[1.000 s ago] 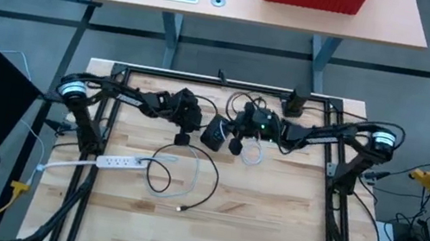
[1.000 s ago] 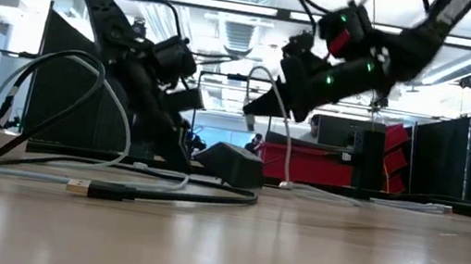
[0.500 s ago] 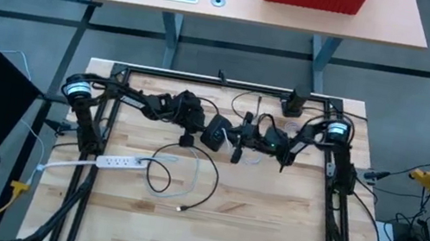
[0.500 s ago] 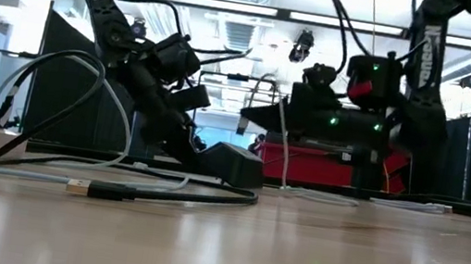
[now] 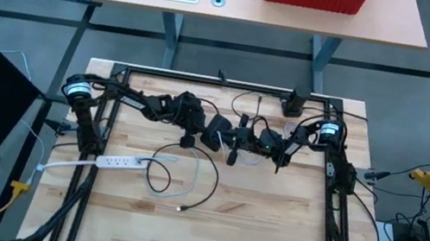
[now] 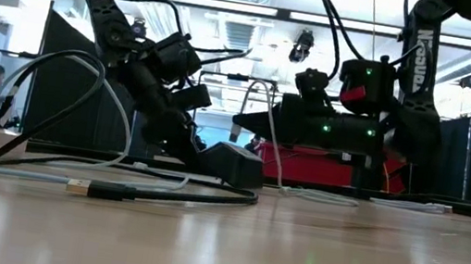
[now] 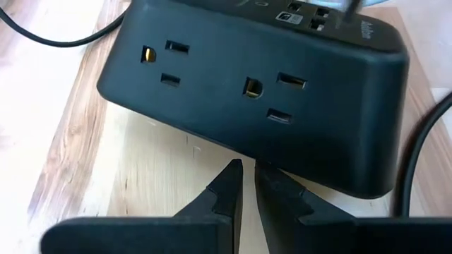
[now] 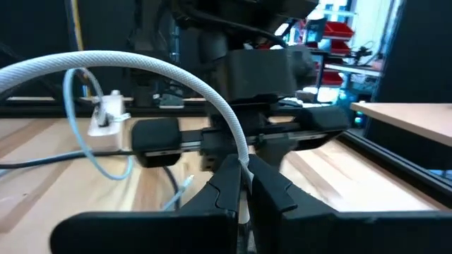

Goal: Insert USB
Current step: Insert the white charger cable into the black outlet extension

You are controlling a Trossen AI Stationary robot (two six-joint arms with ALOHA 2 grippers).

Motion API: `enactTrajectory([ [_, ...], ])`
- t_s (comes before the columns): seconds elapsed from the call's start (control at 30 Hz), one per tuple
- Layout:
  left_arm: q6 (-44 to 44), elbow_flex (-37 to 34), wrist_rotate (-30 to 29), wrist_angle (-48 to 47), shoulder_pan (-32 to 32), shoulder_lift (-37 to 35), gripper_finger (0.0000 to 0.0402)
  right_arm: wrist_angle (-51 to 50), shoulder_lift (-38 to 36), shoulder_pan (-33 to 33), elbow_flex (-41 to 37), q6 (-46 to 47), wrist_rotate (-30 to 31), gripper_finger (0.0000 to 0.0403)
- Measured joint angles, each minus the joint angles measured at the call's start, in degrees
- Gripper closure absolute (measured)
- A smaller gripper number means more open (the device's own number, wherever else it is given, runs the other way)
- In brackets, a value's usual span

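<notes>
A black power block [image 7: 254, 85] with outlets on its side and USB ports [image 7: 302, 14] on top sits on the wooden table [image 5: 269, 217]. My left gripper [image 7: 246, 171] slants down to the block's near bottom edge, fingers shut. My right gripper [image 8: 244, 169] lies level just above the block [image 6: 235, 165], pointing toward the table's left, shut on a white braided cable [image 8: 162, 70]. The cable arches up and falls to the table [image 6: 282, 181]. Its USB plug is hidden between the fingers. My left gripper rests its shut fingertips [image 7: 233, 169] against the bottom edge of the block's outlet side [image 7: 247, 159], slanting down from the table's left. The block lies flat on the table. My right gripper pinches the white cable's end [image 8: 245, 164] between its two fingers, held level from the table's right. The cable leaves the fingertips, curves up in a slack arch and hangs back down; the pinched end is clear of the table.
A white power strip [image 5: 116, 159] lies at the near left. A black cable loop [image 5: 187, 182] ends in a USB plug [image 6: 82, 188] near the table's middle. A black stand [image 5: 294, 103] is at the far edge. Bare wood fills the near half.
My right gripper has come down toward the block and tipped from slanting downward to level, still shut on the white cable, whose arch came down with it. The block stayed put.
</notes>
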Motion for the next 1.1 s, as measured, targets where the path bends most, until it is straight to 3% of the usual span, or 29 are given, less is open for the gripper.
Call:
enactTrajectory([
  [1.1,-0.38,-0.01,-0.01,0.29,0.0,0.0,0.0374,-6.66,-0.17,-0.06,-0.1,-0.95,1.53,0.0403],
])
